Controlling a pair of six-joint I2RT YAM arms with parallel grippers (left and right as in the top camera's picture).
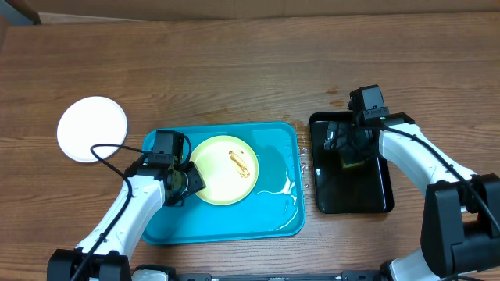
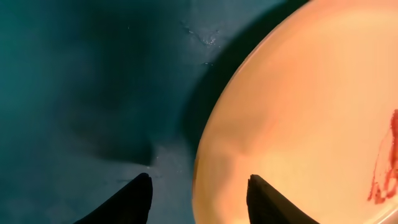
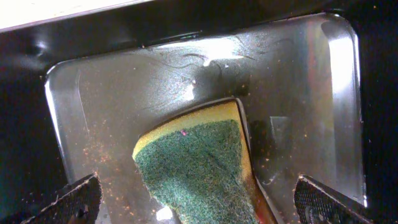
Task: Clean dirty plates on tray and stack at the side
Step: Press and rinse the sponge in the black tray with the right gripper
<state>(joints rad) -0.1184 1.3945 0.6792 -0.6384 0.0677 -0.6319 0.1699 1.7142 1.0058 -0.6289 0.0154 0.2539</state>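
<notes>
A pale yellow-green plate (image 1: 225, 169) with a brown-red smear (image 1: 239, 163) lies on the turquoise tray (image 1: 234, 220). A clean-looking white plate (image 1: 92, 129) rests on the table to the tray's left. My left gripper (image 1: 187, 178) is low at the yellow-green plate's left rim. In the left wrist view its jaws (image 2: 200, 198) straddle that rim (image 2: 205, 143), one finger over the tray (image 2: 74, 93), the other over the plate, a gap between them. My right gripper (image 3: 202, 199) hangs wide open over a green-and-yellow sponge (image 3: 193, 162) in the black tray (image 1: 351, 191).
Water pools on the turquoise tray's right part (image 1: 277, 199), and droplets lie on the wood between the two trays (image 1: 305, 168). The black tray's wet floor (image 3: 124, 106) carries small crumbs. Wooden table stretches behind both trays.
</notes>
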